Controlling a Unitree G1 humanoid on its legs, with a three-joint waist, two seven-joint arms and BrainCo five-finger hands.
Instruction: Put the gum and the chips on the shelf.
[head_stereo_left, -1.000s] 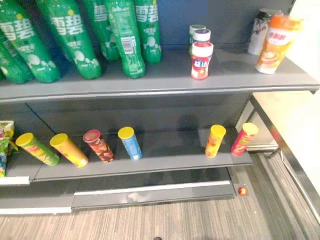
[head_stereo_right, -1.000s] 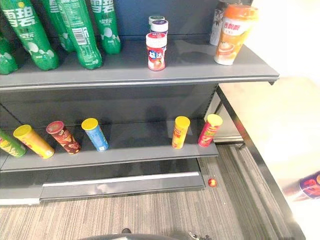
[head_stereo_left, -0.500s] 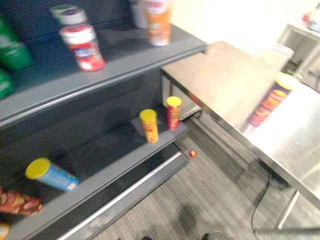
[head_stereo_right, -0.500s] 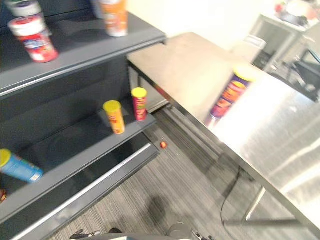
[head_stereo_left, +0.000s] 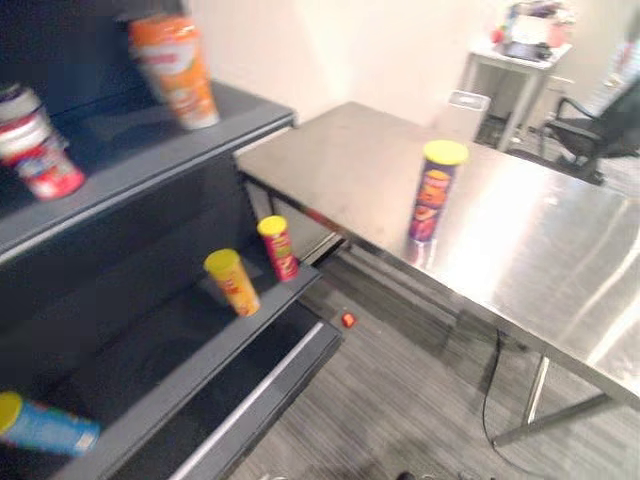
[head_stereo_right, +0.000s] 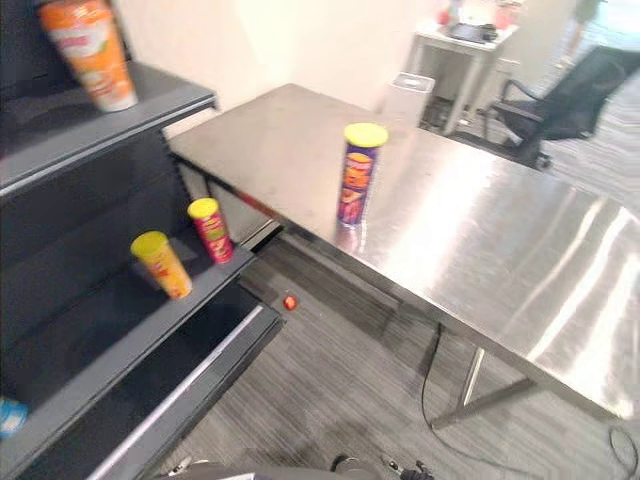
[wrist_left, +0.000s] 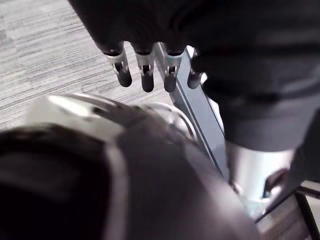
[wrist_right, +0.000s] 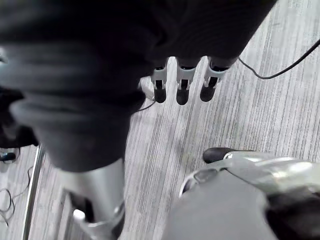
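Upright on the steel worktop (head_stereo_right: 480, 230), one purple chips can (head_stereo_right: 358, 175) with a yellow lid, set close to the near edge and ringed by bare metal. One corner of the worktop close against the end of the dark shelf unit.

Three more lidded tubes on the lower shelf (head_stereo_left: 180, 370): a yellow can (head_stereo_left: 232, 282) and a red can (head_stereo_left: 277, 247) near each other at the open end, and a blue can (head_stereo_left: 45, 425) standing far along, with a long free stretch of shelf between it and the yellow one.

On the upper shelf (head_stereo_left: 200, 135), one orange cup (head_stereo_left: 175, 70) towards the end and one red-and-white gum jar (head_stereo_left: 35, 150) further in, well apart. Print on all labels too blurred to read.

One small red object (head_stereo_right: 290, 302) on the striped grey floor (head_stereo_right: 330, 390), just off the shelf's base, with open carpet beside it. Beyond the worktop, one black chair (head_stereo_right: 570, 100) and one white side table (head_stereo_right: 470, 40).

Left robot hand (wrist_left: 145, 75) over the carpet, fingers straight, released, grasping nothing. Right robot hand (wrist_right: 182, 85) likewise slack and empty above the floor.
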